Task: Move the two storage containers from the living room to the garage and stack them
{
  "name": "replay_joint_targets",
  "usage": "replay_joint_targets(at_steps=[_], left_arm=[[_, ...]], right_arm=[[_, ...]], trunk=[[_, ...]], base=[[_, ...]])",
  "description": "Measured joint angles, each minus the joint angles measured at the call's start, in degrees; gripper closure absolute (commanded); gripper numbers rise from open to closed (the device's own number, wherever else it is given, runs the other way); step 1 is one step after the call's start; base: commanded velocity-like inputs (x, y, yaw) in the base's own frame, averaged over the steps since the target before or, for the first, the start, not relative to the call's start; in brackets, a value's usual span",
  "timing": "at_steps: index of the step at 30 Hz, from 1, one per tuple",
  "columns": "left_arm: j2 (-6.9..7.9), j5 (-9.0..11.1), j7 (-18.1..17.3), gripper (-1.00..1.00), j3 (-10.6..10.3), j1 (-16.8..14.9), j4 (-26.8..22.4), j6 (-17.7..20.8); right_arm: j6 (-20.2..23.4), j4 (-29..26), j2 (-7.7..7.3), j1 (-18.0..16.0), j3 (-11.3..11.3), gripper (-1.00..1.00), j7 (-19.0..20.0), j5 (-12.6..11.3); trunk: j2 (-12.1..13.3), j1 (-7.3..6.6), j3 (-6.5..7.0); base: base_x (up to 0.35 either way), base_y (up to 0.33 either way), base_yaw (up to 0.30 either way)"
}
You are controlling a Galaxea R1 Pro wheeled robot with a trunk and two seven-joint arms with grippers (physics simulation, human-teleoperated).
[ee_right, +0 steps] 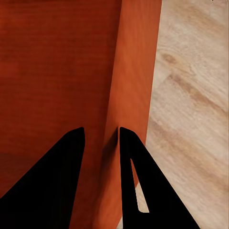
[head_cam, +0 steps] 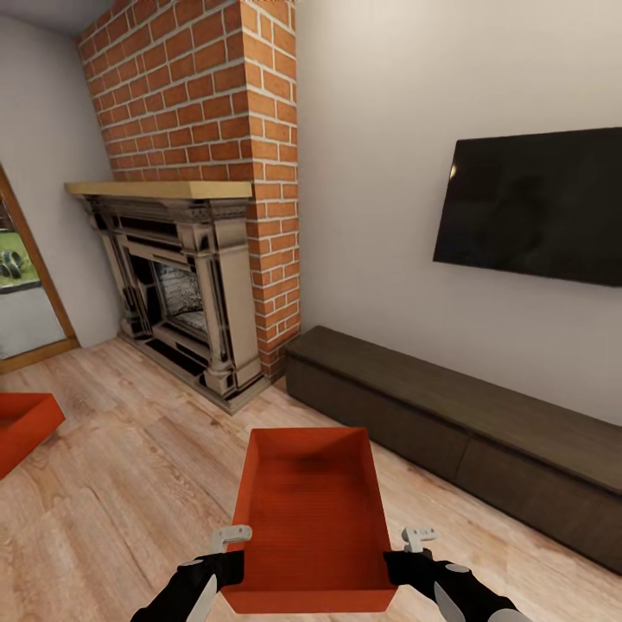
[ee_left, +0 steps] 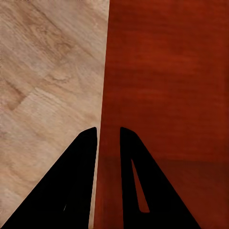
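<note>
Head view looks down on one orange-red storage container [head_cam: 313,518] held low in front of the robot at six o'clock, lifted between both arms above the light wood-plank floor [head_cam: 147,466] of the living room. Its left gripper [head_cam: 231,542] straddles the bin's left wall and its right gripper [head_cam: 416,542] straddles the right wall; in the left wrist view the two dark fingers [ee_left: 76,181] sit on either side of the thin wall edge, one over wood, one over the red interior, and the right wrist view shows the same pinch on the opposite wall [ee_right: 133,86], so both grippers appear clamped onto the bin's walls. A second container [head_cam: 22,423] rests on the planks at nine o'clock, well apart from the held one. At eleven o'clock stands the brick fireplace [head_cam: 199,216], at two o'clock the wall TV [head_cam: 536,203], and below it the long dark cabinet [head_cam: 466,415]. My judgement: the carry of the first bin is in hand, with nothing yet in the garage. Next calls for turning the base away from this wall and driving out while both arms keep even squeeze and level height, since a tilt could slip the thin walls free.
</note>
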Motion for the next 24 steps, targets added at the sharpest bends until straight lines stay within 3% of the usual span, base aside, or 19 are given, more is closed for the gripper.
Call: replay_joint_targets(at_steps=[24], left_arm=[[0.00, 0.0, 0.0, 1.00, 0.0, 0.0, 0.0, 0.1]], right_arm=[[0.0, 0.0, 0.00, 0.0, 0.0, 1.00, 0.0, 0.0]], trunk=[[9.6, -5.27, 4.31]], base=[[0.000, 0.000, 0.000]])
